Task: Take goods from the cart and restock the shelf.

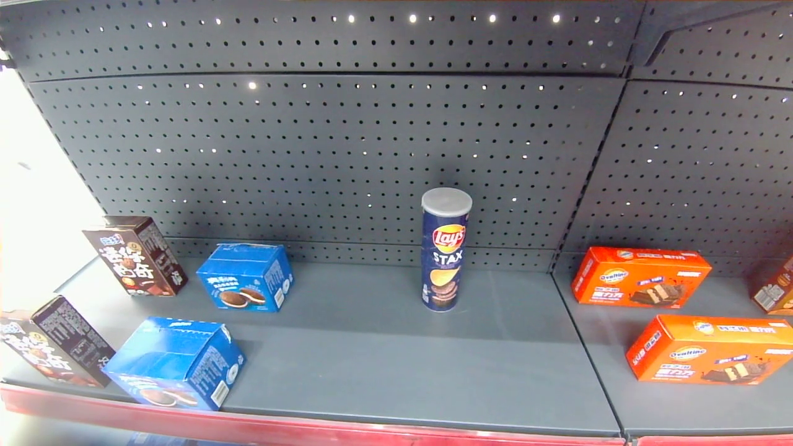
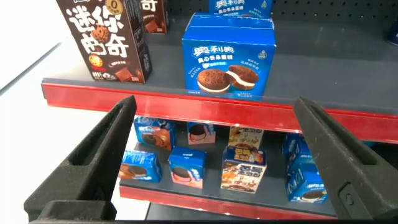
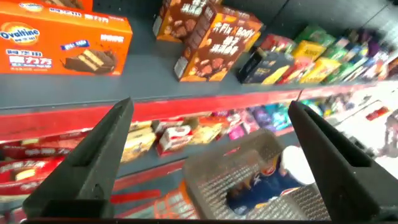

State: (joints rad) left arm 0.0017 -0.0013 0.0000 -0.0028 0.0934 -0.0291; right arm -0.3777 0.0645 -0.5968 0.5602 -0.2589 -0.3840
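Note:
A tall blue chips can with a grey lid stands upright at the middle back of the grey shelf. My left gripper is open and holds nothing. It hangs in front of the shelf's red front edge, facing a blue cookie box and a brown box. My right gripper is open too, in front of an orange box. Below it is the wire cart basket with a blue package inside.
Two blue cookie boxes and two brown boxes fill the shelf's left side. Two orange boxes lie on the right bay. A lower shelf carries several small boxes. Brown boxes stand beside the orange one.

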